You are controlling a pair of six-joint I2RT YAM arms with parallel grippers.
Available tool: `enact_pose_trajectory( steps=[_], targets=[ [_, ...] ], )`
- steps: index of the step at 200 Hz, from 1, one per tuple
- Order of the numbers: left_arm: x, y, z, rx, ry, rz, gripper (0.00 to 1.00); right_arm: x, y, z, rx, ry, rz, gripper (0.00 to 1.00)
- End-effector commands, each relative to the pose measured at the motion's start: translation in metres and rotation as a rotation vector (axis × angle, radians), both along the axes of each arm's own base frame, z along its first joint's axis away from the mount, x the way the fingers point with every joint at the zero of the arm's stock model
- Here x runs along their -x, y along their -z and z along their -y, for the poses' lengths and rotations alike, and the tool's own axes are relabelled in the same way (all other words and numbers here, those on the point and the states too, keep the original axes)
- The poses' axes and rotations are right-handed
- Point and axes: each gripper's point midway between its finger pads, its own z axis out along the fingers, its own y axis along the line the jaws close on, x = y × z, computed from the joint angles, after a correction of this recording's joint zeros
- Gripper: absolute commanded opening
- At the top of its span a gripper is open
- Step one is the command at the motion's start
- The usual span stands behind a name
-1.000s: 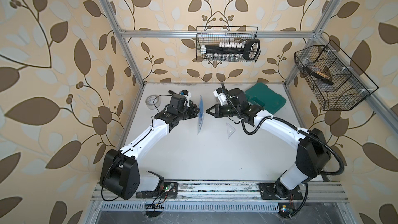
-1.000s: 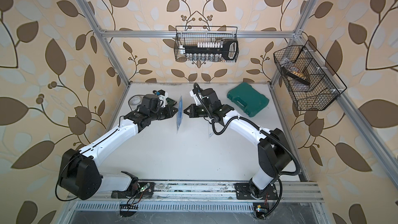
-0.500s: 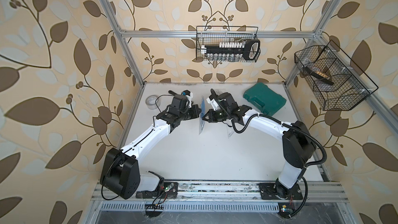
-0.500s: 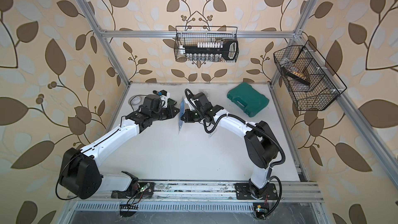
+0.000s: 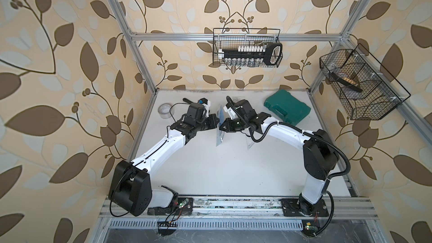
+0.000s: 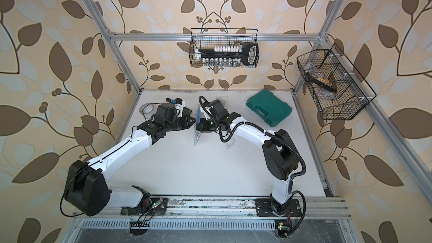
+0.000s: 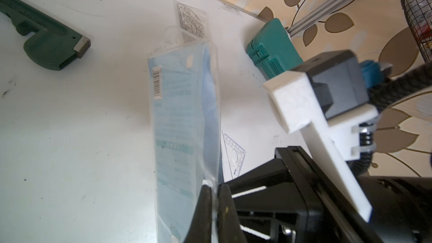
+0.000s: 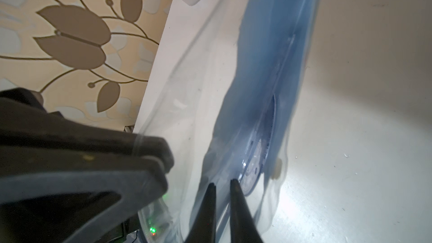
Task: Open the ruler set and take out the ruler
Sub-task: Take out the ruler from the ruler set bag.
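The ruler set (image 5: 219, 129), a clear pouch with a blue card inside, hangs edge-on above the table between both arms in both top views (image 6: 197, 133). My left gripper (image 7: 215, 190) is shut on the pouch's clear side edge (image 7: 211, 113). My right gripper (image 8: 222, 183) stands open by a narrow gap, its tips right against the pouch (image 8: 257, 66). A clear piece with scale marks (image 8: 272, 118) shows through the plastic there; I cannot tell whether it is the ruler. The left fingers (image 8: 149, 155) pinch the pouch beside it.
A clear set square (image 5: 249, 141) and a protractor (image 7: 191, 19) lie on the white table. A teal case (image 5: 287, 109) sits back right, a tape roll (image 5: 164, 111) back left, a green pipe wrench (image 7: 46, 43) near it. Wire baskets (image 5: 246, 51) (image 5: 360, 85) hang on the walls.
My right arm moved down beside the hanging pouch, and its jaws parted slightly. The left gripper kept holding the pouch in place.
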Motion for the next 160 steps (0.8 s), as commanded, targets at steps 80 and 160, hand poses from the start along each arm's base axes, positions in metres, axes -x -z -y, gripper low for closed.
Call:
enact_pose_trajectory(
  steps=[80, 160],
  targets=[
    [-0.005, -0.036, 0.01, 0.04, 0.002, 0.104, 0.0, 0.002, 0.013, -0.005, 0.04, -0.039, -0.039, 0.15],
    [-0.01, -0.029, 0.011, 0.015, -0.022, 0.099, 0.0, 0.001, 0.012, -0.001, 0.065, -0.027, -0.025, 0.04]
  ],
)
